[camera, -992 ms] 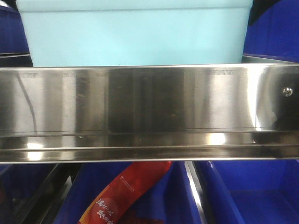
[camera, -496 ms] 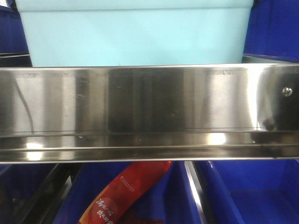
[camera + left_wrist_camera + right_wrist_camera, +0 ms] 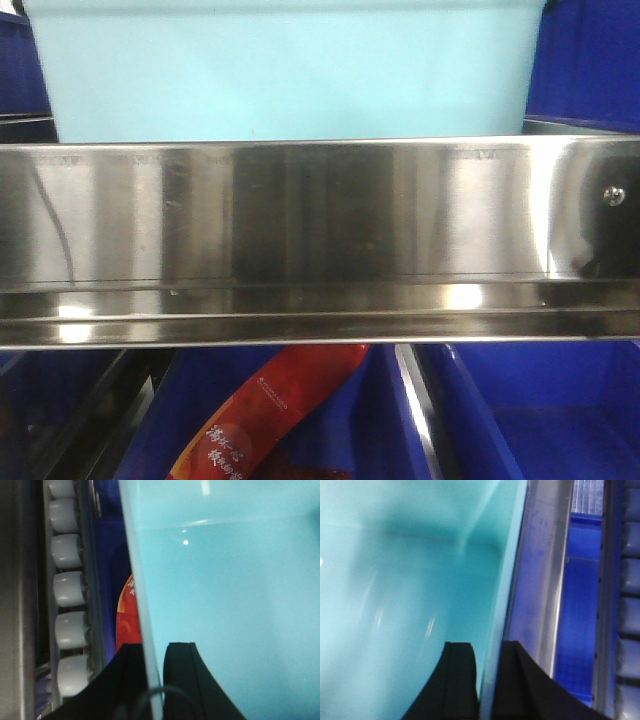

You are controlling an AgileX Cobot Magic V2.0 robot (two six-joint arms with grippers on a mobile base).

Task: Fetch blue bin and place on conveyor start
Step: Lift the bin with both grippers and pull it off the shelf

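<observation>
Where each wrist camera looks along its own fingers, the hold is plain. The left gripper (image 3: 152,652) has one black finger inside and one outside a thin end wall of the blue bin (image 3: 225,605) and is closed upon that wall with no gap showing. The right gripper (image 3: 487,652) pinches the opposite end wall in the same manner. Judged purpose: a grip at both ends shares the load of a wide, shallow tub and keeps it level, which one arm alone could hardly do. Just beyond the left-hand wall a red packet (image 3: 127,615) shows against dark blue plastic, then a row of white rollers (image 3: 67,587). In the front view the stainless-steel rail (image 3: 320,230) stands nearest and spans the whole frame. The pale tub sits above and behind it, flanked by dark blue bins (image 3: 585,60). Its long axis runs left to right across that view, with the broad side wall facing the robot and the mouth judged upward. The rail hides its base, so whether it rests on a shelf or hangs lifted cannot be told. The conveyor start appears in no view; the fetch is judged in hand, the placing not yet done.
</observation>
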